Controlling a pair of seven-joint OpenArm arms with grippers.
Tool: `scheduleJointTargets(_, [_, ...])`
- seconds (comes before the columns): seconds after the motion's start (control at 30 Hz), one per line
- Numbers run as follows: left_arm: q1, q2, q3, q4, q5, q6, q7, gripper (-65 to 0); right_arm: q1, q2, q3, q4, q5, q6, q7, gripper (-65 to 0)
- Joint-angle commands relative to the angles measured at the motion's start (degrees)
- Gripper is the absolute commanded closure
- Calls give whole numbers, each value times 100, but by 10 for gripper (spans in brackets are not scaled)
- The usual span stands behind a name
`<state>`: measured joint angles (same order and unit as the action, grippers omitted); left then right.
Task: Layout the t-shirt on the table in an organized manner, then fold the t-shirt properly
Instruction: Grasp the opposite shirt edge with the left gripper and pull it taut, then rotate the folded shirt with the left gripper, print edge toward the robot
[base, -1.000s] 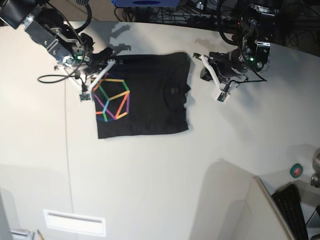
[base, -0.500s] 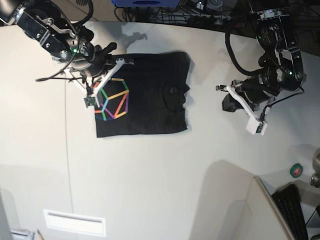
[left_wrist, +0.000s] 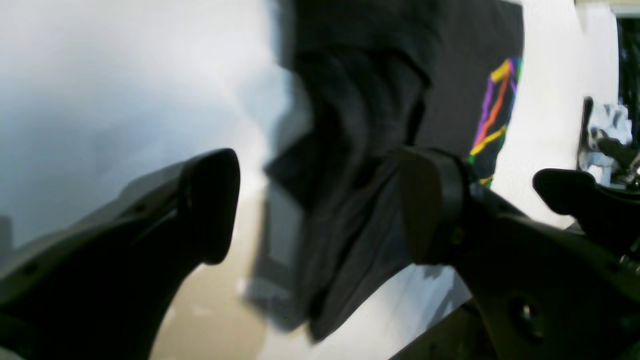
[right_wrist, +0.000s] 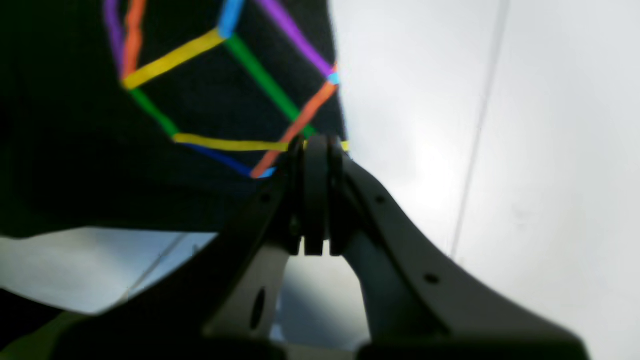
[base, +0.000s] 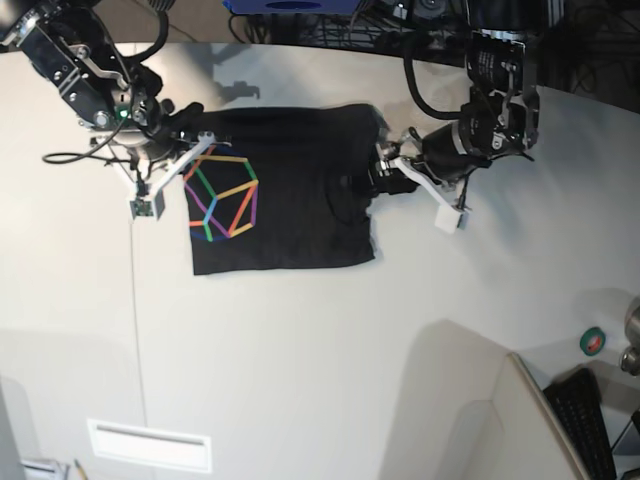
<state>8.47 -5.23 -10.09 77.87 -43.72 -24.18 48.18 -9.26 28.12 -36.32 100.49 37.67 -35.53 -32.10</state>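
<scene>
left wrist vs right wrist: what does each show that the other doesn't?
Left wrist only: the left gripper open, its jaws on either side of a bunched, raised edge of the t-shirt.
Right wrist only: the right gripper shut at the shirt's edge, the geometric print up close, and the table's seam line.
Both: black shirt fabric, part of the print, the off-white table.

A small green roll of tape lies on a lower surface at the right edge of the base view, and just below it a black keyboard runs off toward the corner — both sit beyond a pale slanted panel. At the top edge a blue object shows among dark cables, too cropped to identify. Near the bottom left sits a white rectangular plate with a raised border.
</scene>
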Motion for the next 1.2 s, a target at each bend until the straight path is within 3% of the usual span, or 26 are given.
scheduleJointTargets(0.0, [-69, -26, 99, 60, -142, -74, -216, -472, 25, 94, 40, 83, -26, -12, 84, 0])
scheduleJointTargets(0.3, [-157, 18, 275, 7, -133, -65, -366, -472, 7, 120, 32, 74, -26, -12, 84, 0])
scheduleJointTargets(0.5, [-570, 18, 547, -802, -98, -21, -374, -472, 7, 120, 32, 74, -26, -12, 84, 0])
scheduleJointTargets(0.63, [-763, 18, 547, -1365, -98, 542, -383, -472, 7, 120, 40, 74, -26, -12, 84, 0])
scheduleJointTargets(0.87, [-807, -8, 811, -1426, -98, 621, -374, -467, 7, 120, 58, 74, -26, -3, 93, 0])
scheduleJointTargets(0.93, [-807, -26, 1013, -1435, -89, 621, -374, -406, 16, 120, 58, 74, -26, -3, 120, 0])
scheduleJointTargets(1.1, [-1045, -211, 1145, -1620, -89, 735, -348, -8, -90, 85, 471, 92, -26, -3, 120, 0])
scheduleJointTargets(1.17, [-1361, -263, 1154, -1980, -63, 964, -339, 0, -213, 76, 788, 136, -26, -3, 128, 0])
